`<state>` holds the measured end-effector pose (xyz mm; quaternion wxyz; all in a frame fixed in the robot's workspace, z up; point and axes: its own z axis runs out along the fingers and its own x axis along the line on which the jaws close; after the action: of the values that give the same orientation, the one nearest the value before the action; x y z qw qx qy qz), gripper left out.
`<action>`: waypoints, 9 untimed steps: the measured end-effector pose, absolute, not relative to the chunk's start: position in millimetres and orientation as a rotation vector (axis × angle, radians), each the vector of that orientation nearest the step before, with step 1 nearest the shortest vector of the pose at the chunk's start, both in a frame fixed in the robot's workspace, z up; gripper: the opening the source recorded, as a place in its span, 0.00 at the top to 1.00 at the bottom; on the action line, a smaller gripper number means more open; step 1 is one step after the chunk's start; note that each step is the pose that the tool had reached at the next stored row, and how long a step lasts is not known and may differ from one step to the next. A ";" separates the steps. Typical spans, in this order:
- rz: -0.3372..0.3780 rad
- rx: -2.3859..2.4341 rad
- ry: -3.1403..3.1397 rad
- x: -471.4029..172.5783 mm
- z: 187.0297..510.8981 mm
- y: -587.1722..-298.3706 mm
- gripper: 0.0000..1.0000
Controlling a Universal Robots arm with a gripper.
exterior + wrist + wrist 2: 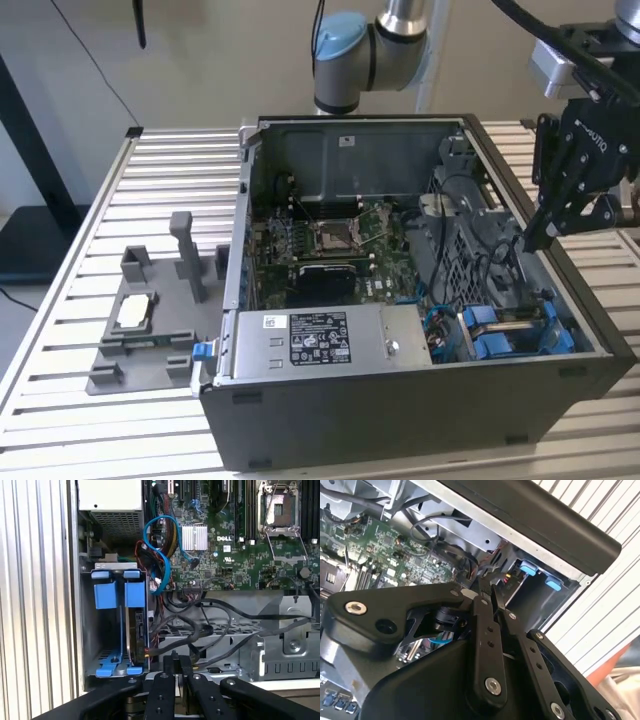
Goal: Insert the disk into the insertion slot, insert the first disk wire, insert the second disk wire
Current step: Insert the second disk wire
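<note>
**My fingers clenched over the drive end of the case**

My gripper [528,240] hangs above the open computer case [420,400], by its rim on the exterior view's right. In both wrist views the gripper [178,656] [492,593] has its two black fingers pressed together, and I see nothing between them.

The disk [136,630] sits edge-on in the insertion slot [100,635], in the bay nearer the motherboard [240,545], with blue tabs at both ends. I hold none of it. A bundle of black cables [215,612] runs past my fingertips [172,656], just beside the slot's end. A blue cable [165,517] loops over the board beyond the slot.

The silver power-supply box [305,340] lies along the case's near side, and a grey fixture tray [150,330] rests on the slatted table [60,300] to the exterior view's left
</note>
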<state>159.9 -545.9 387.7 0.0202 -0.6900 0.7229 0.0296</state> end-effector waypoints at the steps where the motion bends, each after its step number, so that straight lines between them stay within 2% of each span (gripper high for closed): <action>1: 0.087 -2.143 2.245 158.5 388.4 -545.8 0.84; 9: 0.075 -2.158 2.241 147.1 389.2 -540.1 0.84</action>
<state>147.1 -540.1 389.2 0.0147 -0.6933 0.7201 0.0241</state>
